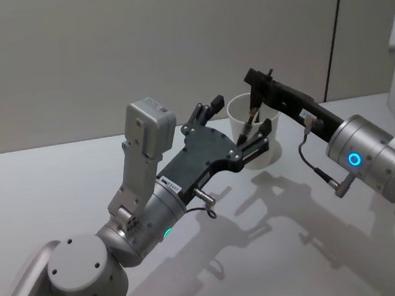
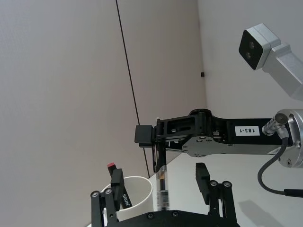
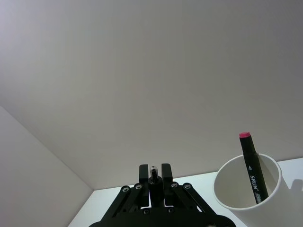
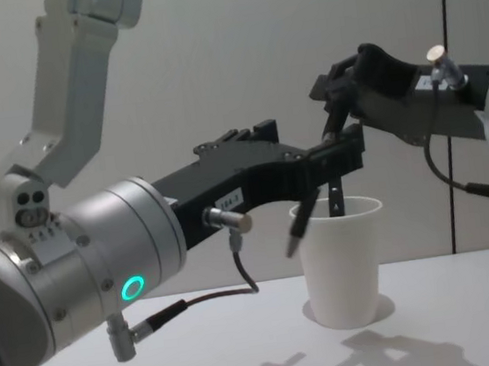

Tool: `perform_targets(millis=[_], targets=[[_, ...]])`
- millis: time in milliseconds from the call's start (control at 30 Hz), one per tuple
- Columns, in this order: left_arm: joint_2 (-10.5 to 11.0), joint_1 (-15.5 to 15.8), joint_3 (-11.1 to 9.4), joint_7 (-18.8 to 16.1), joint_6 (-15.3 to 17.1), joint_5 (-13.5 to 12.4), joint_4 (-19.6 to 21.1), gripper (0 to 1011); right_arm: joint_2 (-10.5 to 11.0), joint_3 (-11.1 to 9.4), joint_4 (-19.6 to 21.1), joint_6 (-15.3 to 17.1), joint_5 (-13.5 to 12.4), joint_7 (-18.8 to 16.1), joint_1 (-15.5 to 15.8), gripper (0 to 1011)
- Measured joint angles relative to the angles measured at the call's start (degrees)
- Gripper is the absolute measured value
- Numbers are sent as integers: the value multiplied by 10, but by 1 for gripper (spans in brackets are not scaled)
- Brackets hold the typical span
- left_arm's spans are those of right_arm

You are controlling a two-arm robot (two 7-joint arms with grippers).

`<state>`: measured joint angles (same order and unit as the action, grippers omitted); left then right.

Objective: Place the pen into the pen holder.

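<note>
The right gripper [image 2: 158, 142] is clamped on a clear-barrelled pen [image 2: 162, 187], hanging aslant beside the white paper cup [image 4: 343, 260] on the table [image 1: 61, 182]. The left gripper [image 2: 161, 182] gapes empty beside the cup, which holds a red-capped marker [image 3: 252, 168].

Lab-like test room: bare white table [image 1: 61, 182], plain panelled wall [image 1: 139, 48].

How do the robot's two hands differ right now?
The right hand is shut on a pen, holding it aslant beside the white cup; the left hand is open and holds nothing. The right hand sits higher, above the cup's rim; the left hand is lower, close by the cup. Both are black, with two fingers.
</note>
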<state>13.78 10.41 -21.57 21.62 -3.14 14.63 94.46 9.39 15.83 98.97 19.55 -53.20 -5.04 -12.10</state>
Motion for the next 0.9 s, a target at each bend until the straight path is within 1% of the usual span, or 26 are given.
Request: perform_targets(millis=[33,67,100,500,733,900], targets=[[0,0,0,0,0,0,0,951,0,0,0,0,0,0,0,161],[0,0,0,0,0,0,0,951,0,0,0,0,0,0,0,161],[0,0,0,0,0,0,0,1000,0,0,0,0,0,0,0,161],[0,0,0,0,0,0,0,1001,1,-1,0,-7,-4,0,0,161],[0,0,0,0,0,0,0,1001,3,-4,-1,-15,-15,7,0,161],[0,0,0,0,0,0,0,1001,4,-8,-3,-19,-29,17,-1,161]])
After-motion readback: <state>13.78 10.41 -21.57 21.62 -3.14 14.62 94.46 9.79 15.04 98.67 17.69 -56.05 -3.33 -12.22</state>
